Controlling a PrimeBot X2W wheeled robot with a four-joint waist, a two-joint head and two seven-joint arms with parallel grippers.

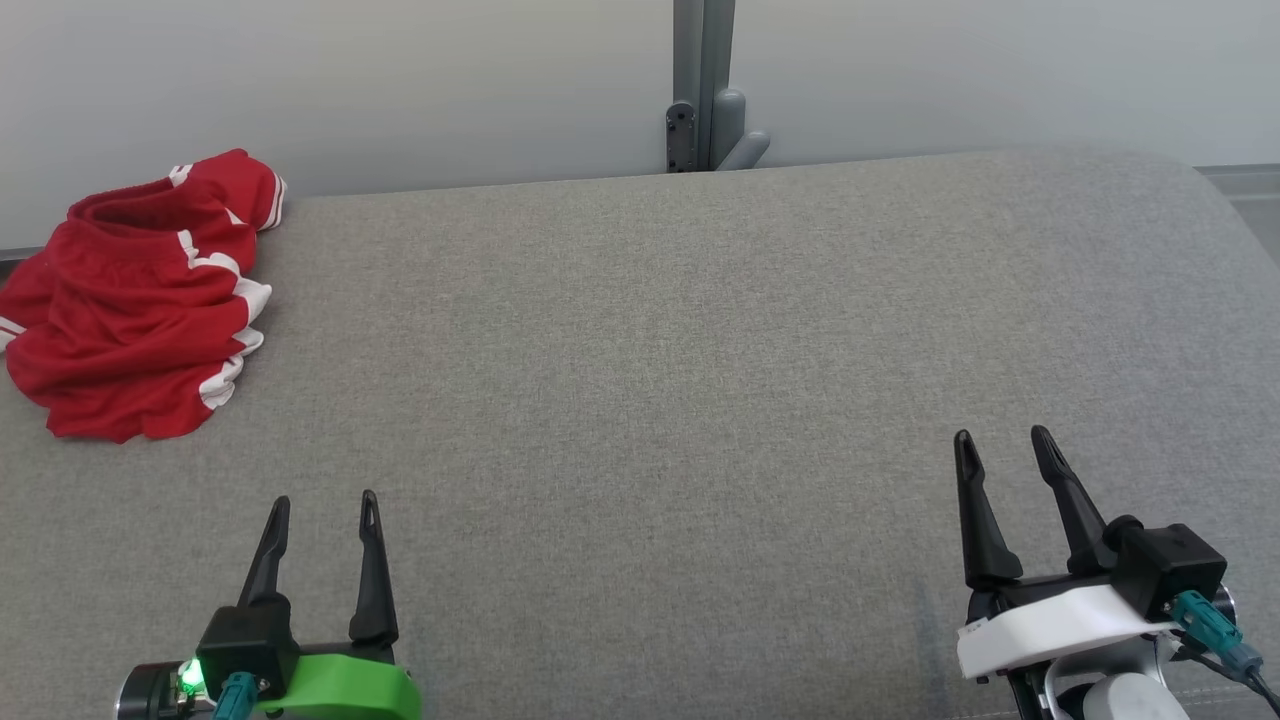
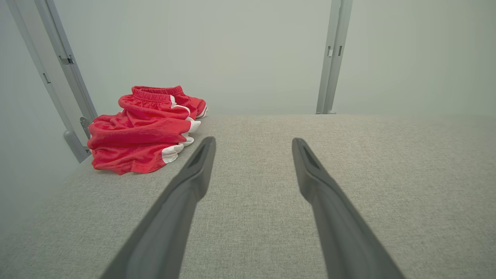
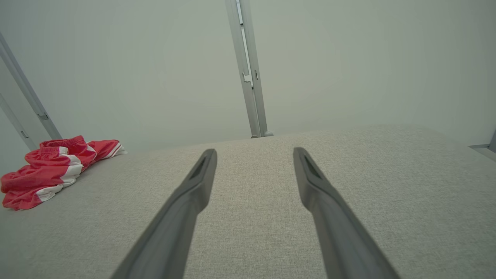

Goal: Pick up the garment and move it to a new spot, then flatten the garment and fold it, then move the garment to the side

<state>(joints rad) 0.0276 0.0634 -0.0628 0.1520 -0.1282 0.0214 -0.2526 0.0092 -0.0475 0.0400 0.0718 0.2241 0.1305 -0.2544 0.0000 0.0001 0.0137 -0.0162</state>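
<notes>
Crumpled red garment (image 1: 130,300) lying at the tabletop's (image 1: 650,400) far left corner.
The left tool (image 1: 325,498) and right tool (image 1: 1001,435) are hovering with fingers spread, gripping nothing, well apart from the soft, white-trimmed heap (a grey metal post (image 1: 703,80) is standing behind the woven cover); its left edge is being cut off.

The left claw (image 2: 252,141) spread wide over the grey table (image 2: 387,174)
Its two dark fingers stood apart with nothing between them. Crumpled red shorts (image 2: 143,131) with white trim lay on the table beyond the left-hand finger, clear of it, near the pale wall.
</notes>
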